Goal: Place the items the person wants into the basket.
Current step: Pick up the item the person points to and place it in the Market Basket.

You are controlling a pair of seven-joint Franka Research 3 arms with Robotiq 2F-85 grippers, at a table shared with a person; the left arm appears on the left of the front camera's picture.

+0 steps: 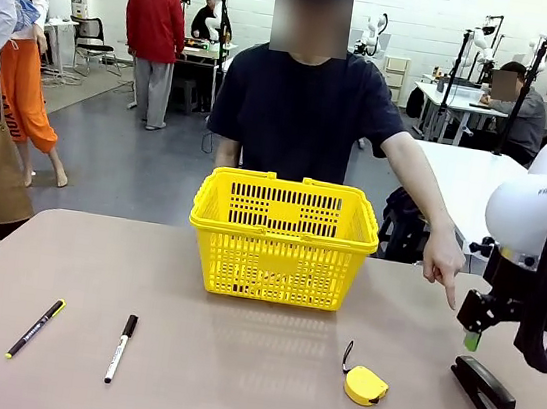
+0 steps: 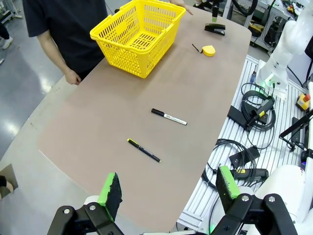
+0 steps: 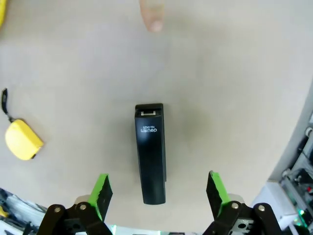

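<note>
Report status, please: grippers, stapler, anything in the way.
Left gripper open, holding nothing. Right gripper open, above stapler, not touching. Person's finger points close beside stapler.

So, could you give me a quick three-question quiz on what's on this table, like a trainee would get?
1. How many pens lie on the table, outside the yellow basket?
2. The person's hand points down at: A the pens, B the black stapler, C the basket.
3. True or false: the right gripper hangs open above the stapler, not touching it.
Key: 1 two; 2 B; 3 true.
</note>
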